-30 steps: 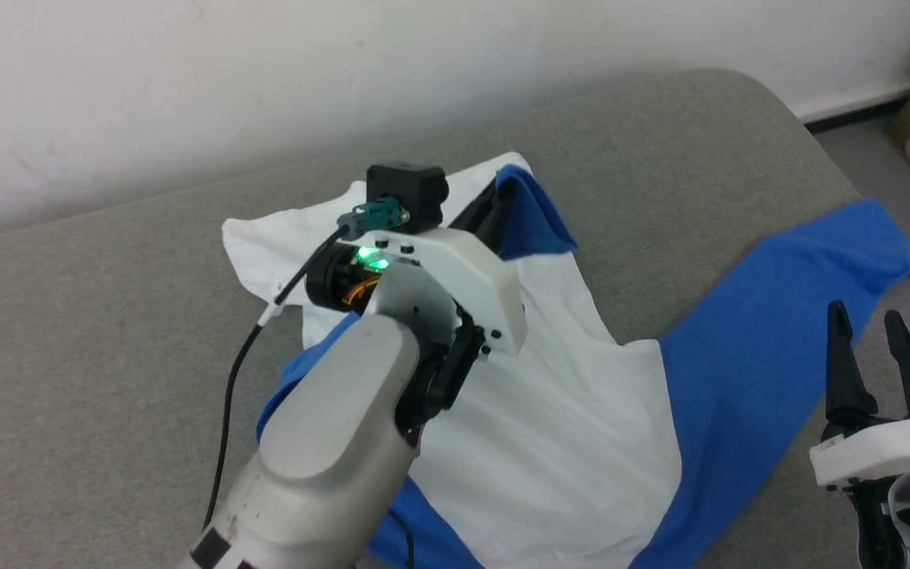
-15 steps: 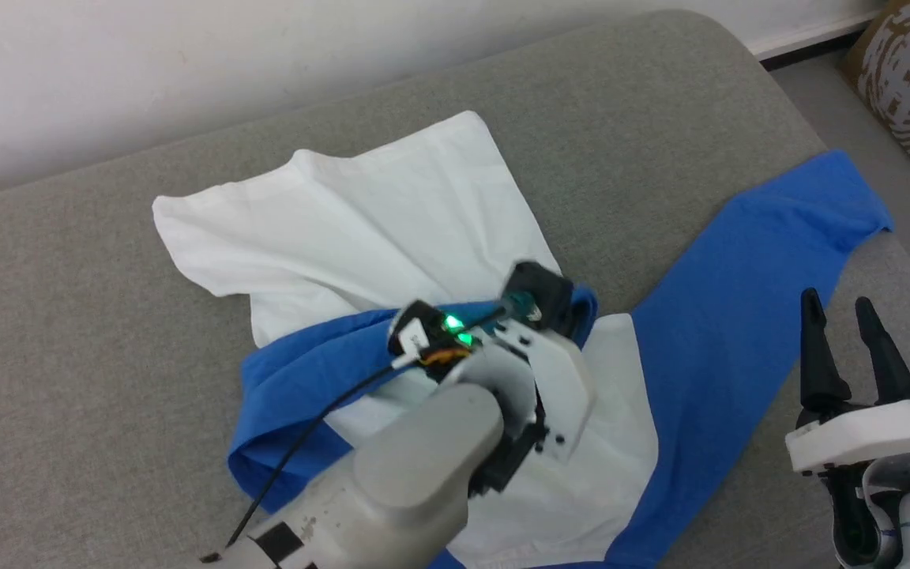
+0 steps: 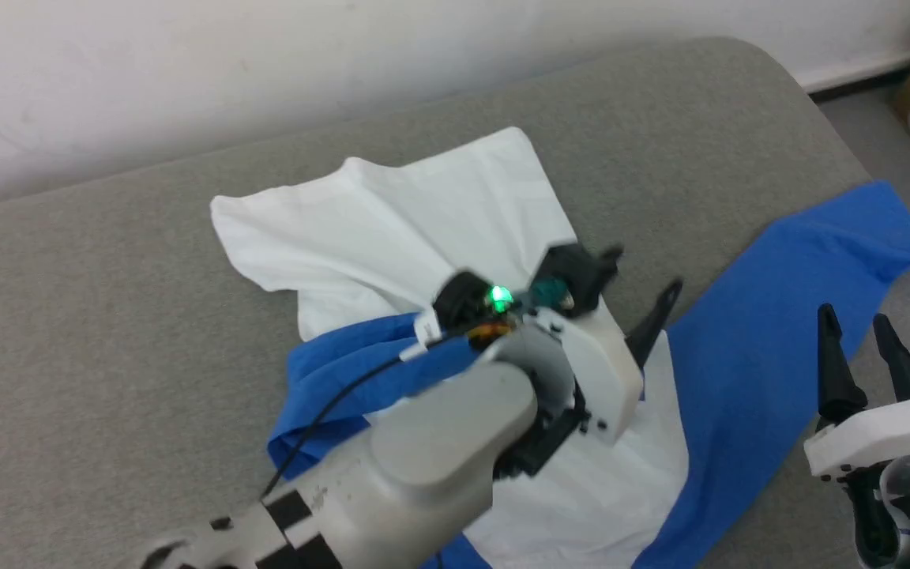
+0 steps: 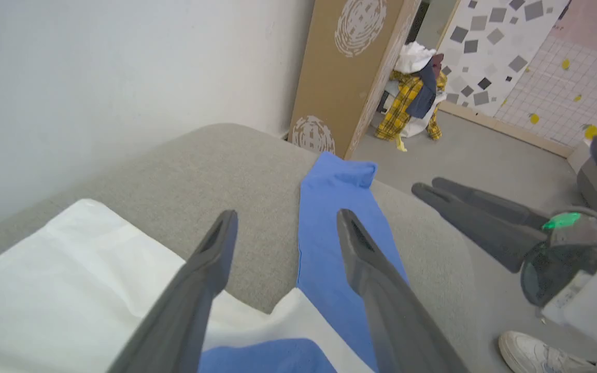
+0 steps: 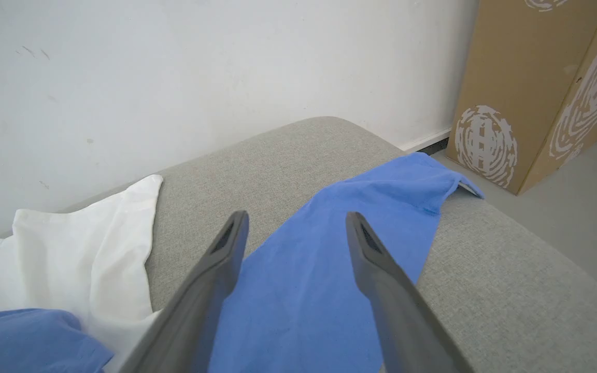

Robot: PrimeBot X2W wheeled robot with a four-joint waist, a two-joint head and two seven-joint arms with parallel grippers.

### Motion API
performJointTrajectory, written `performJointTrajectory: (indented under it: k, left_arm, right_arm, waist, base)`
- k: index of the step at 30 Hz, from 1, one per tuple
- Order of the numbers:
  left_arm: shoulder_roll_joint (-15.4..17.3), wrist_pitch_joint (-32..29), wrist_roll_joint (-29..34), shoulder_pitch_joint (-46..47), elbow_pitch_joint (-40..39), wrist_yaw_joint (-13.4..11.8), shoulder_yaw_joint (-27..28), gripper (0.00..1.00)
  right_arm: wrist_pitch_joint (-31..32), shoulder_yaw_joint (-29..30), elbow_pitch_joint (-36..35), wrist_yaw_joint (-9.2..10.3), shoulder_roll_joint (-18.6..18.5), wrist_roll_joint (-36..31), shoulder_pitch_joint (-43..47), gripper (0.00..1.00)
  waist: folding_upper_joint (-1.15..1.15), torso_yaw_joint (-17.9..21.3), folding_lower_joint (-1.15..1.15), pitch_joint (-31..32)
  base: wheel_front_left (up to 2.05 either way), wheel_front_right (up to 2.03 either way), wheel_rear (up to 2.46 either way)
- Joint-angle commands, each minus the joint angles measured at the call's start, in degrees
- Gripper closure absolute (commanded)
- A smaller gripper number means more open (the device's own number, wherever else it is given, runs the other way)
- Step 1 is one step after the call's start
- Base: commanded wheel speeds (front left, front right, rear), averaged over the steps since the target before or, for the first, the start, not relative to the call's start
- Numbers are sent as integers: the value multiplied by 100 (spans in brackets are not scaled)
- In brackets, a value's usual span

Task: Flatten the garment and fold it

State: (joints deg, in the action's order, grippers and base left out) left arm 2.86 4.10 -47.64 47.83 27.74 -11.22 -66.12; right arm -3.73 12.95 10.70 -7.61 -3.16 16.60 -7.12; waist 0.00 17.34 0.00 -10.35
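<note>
Well, I count one garment (image 3: 423, 213) on the grey table (image 3: 107, 316) and two tools over it. The garment's white panel lies spread towards the wall (image 3: 186, 79), creased but mostly flat. One bunched blue fold crosses its middle, partly under my left forearm. One long blue part runs off to the right, and its hemmed end lies at the table's rounded corner.

The left tool (image 3: 643, 270) hangs over the garment's middle, near where white meets blue. Its two dark fingers are spread wide. In the left wrist view grey table and a strip of blue show through the gap. The tips are clear of the cloth. One green light (image 3: 498, 296) glows on that wrist, and one black cable (image 3: 344, 395) trails back along the arm.

The right tool (image 3: 853, 316) sits at the lower right, beside the long blue part, with its two fingers also apart. In the right wrist view they point along that blue part, which fills the gap between them.

Past the table's corner stands one cardboard box (image 5: 490, 103) with round white prints, two of them on its near face. On the floor beyond it is one pile of clothes (image 4: 412, 88). One white shoe (image 4: 531, 352) shows at the bottom of the left wrist view.
</note>
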Motion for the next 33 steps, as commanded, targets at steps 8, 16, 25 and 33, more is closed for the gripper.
performJointTrajectory:
  k: [8,16,25,33]
  left_arm:
    - [802,926,182,744,-146,6,800,0]
    - [2726,1086,566,-269,-1359,-438,2162,0]
    - [2864,1088,1261,-2944,-3028,-906,3896,0]
    - [2046,1089,1932,-4014,-3416,-466,4984,0]
  right_arm:
    - [820,97,-242,12,-453,-211,4,0]
    - [2031,421,-154,12,-943,-315,-192,0]
    - [2929,1687,1038,12,-1360,-784,-666,0]
    - [2897,2011,2111,12,-1537,-909,-870,0]
  waist:
    - [0,-732,0,365]
    - [0,-1198,0,205]
    - [0,-1804,0,-171]
    - [0,-2124,0,-370]
  base:
    - [0,0,0]
    - [0,0,0]
    - [0,0,0]
    - [0,0,0]
